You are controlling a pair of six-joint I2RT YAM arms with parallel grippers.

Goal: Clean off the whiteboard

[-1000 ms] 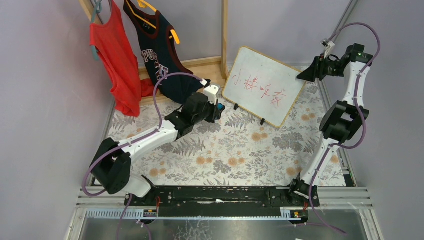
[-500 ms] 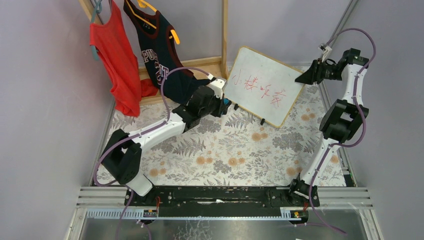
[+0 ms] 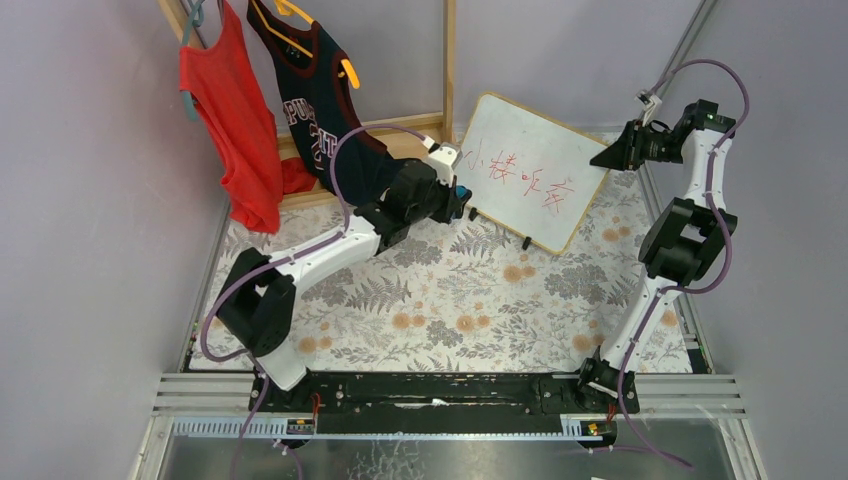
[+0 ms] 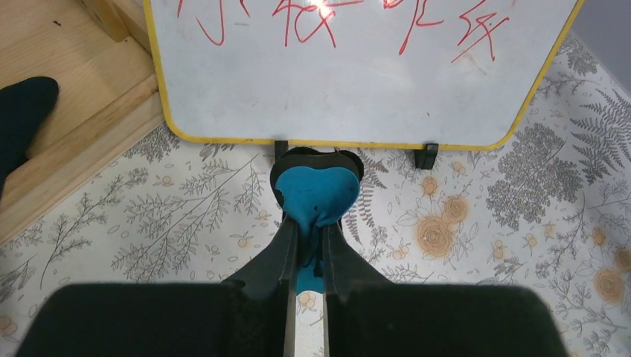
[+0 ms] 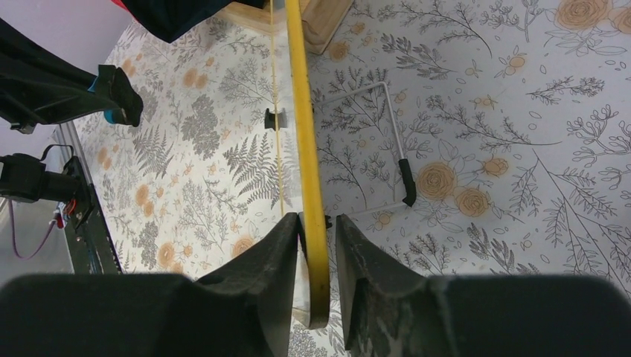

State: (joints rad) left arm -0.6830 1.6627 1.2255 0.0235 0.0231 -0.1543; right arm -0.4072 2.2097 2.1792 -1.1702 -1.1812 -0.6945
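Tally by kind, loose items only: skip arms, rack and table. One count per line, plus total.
Garments: 2 (red sleeveless fabric top, navy sleeveless jersey)
Hangers: 2 (orange plastic hanger, teal hanger)
Boards: 1 (white rectangular whiteboard, yellow-looking frame, red writing)
Erasers: 1 (small blue eraser)
Total: 6

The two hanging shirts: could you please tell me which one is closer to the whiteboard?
The dark navy jersey with red trim is closer. The red top hangs on its other side, farther from the whiteboard.
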